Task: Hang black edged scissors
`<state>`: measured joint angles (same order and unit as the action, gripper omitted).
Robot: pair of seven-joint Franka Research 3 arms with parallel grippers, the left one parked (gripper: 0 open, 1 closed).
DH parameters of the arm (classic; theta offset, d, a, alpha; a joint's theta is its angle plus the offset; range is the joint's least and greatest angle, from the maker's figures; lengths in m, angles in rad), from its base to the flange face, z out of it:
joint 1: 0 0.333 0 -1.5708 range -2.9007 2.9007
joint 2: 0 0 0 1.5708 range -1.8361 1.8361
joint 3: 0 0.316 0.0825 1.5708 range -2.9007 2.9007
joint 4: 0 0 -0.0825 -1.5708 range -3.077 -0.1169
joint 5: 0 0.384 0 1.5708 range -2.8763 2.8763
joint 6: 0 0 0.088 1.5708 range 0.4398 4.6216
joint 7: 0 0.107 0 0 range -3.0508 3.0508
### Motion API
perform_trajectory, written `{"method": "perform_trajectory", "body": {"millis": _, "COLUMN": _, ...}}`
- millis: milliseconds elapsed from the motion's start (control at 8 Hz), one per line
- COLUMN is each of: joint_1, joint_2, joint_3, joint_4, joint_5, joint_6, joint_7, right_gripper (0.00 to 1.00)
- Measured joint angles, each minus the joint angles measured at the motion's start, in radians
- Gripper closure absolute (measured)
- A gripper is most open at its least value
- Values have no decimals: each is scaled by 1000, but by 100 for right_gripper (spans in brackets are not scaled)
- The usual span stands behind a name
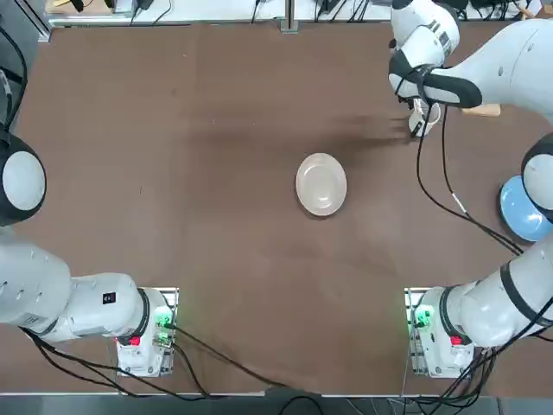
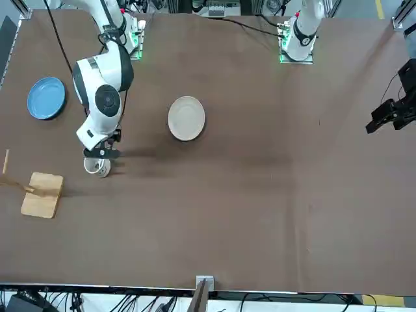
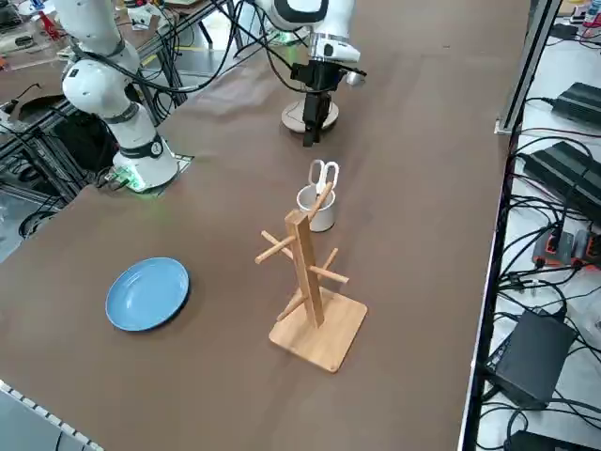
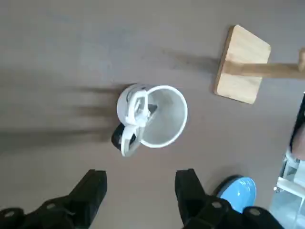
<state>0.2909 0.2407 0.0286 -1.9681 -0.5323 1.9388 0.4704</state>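
The black edged scissors (image 3: 324, 176) stand blades-down in a white mug (image 3: 316, 212), with their pale handle loops sticking up above the rim. In the right wrist view the scissors (image 4: 142, 101) lean on the near rim of the mug (image 4: 167, 119). My right gripper (image 4: 140, 191) hangs open above the mug, its two black fingers (image 4: 93, 188) apart with nothing between them. In the front view the gripper (image 2: 101, 155) sits just over the mug (image 2: 97, 167). A wooden peg rack (image 3: 305, 272) stands close beside the mug, on its square base (image 4: 240, 64).
A cream plate (image 1: 321, 183) lies at the table's middle. A blue plate (image 1: 521, 209) lies near the right edge, by the right arm's base side. The rack's base (image 2: 42, 194) is near the far right corner area.
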Motion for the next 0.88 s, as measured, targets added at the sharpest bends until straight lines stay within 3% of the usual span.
{"method": "perform_trajectory", "body": {"millis": 875, "joint_1": -6, "joint_2": 87, "joint_3": -18, "joint_4": 0, "joint_5": -7, "joint_6": 97, "joint_7": 36, "right_gripper": 20}}
